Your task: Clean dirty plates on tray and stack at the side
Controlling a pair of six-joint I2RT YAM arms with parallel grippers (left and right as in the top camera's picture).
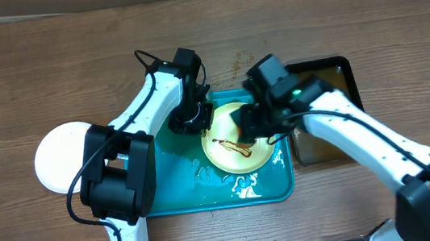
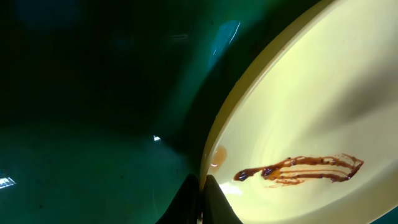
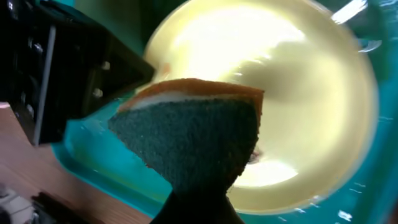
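A pale yellow plate point(image 1: 232, 155) with a brown sauce smear lies on the turquoise tray point(image 1: 182, 189). My left gripper point(image 1: 192, 121) is shut on the plate's left rim; in the left wrist view the fingers point(image 2: 202, 200) pinch the rim of the plate point(image 2: 311, 112). My right gripper point(image 1: 258, 124) is shut on a sponge point(image 3: 193, 140), dark green scrub side with an orange back, held over the plate point(image 3: 298, 93). A white plate point(image 1: 63, 155) sits on the table to the left of the tray. A third plate is not visible.
A black tray of brownish water point(image 1: 324, 84) stands right of the turquoise tray, partly under my right arm. Shiny water point(image 1: 242, 184) lies on the turquoise tray in front of the plate. The table is brown wood.
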